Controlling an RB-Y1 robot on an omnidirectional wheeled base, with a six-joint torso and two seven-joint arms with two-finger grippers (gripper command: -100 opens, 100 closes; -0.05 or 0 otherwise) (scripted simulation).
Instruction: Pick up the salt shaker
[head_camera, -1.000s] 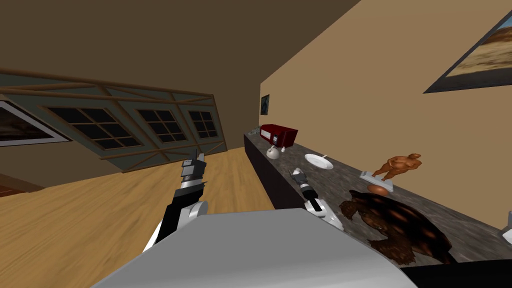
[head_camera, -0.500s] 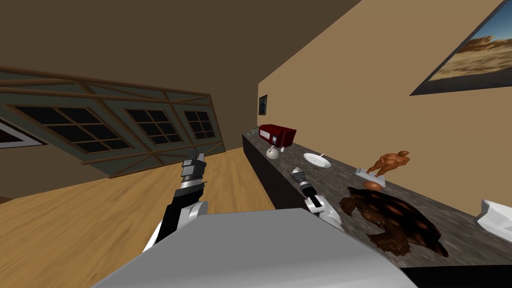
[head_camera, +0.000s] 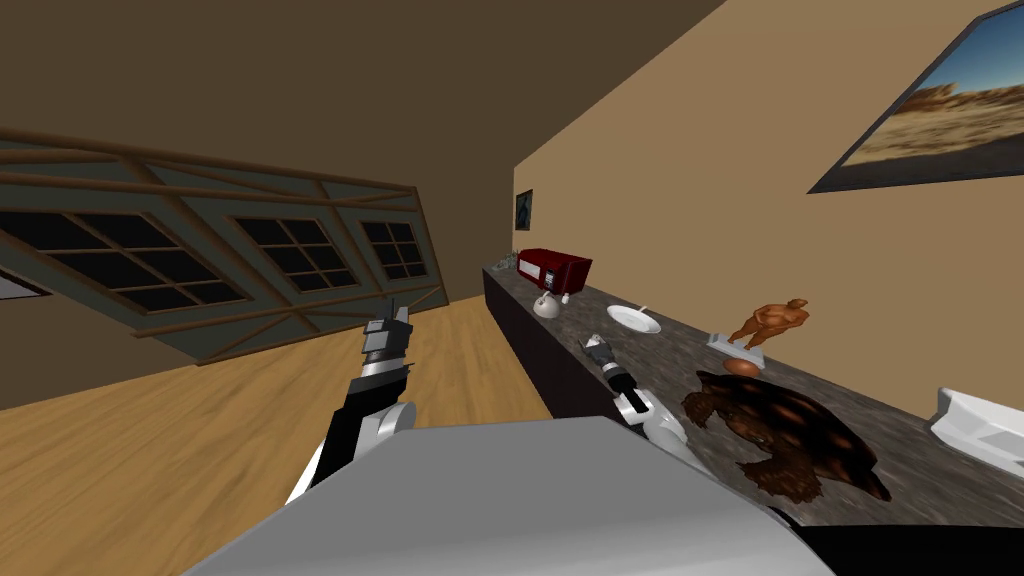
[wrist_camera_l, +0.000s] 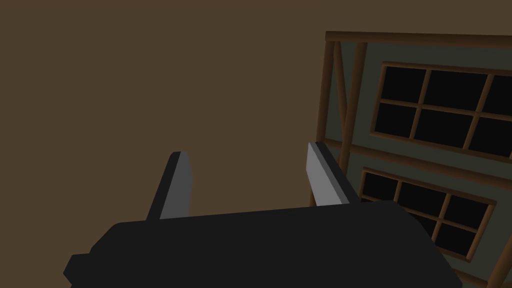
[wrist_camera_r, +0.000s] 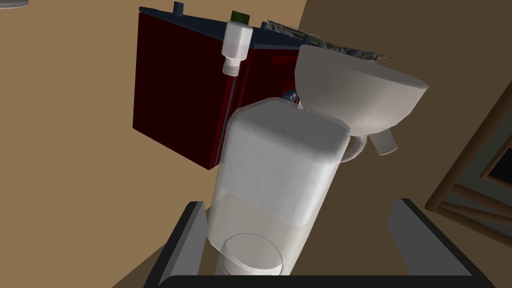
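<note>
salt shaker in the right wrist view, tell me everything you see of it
The translucent salt shaker has a boxy body with bevelled corners: the far part opaque white, the part nearer the gripper clear, ending in a round cap. It stands between the open right gripper's fingers, close beside one, apart from the other.

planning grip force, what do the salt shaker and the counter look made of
Salt shaker: looks like clear glass or plastic, smooth; see-through at one end, white through the rest. Counter: probably stone, going by its mottled grey-brown speckle.
</note>
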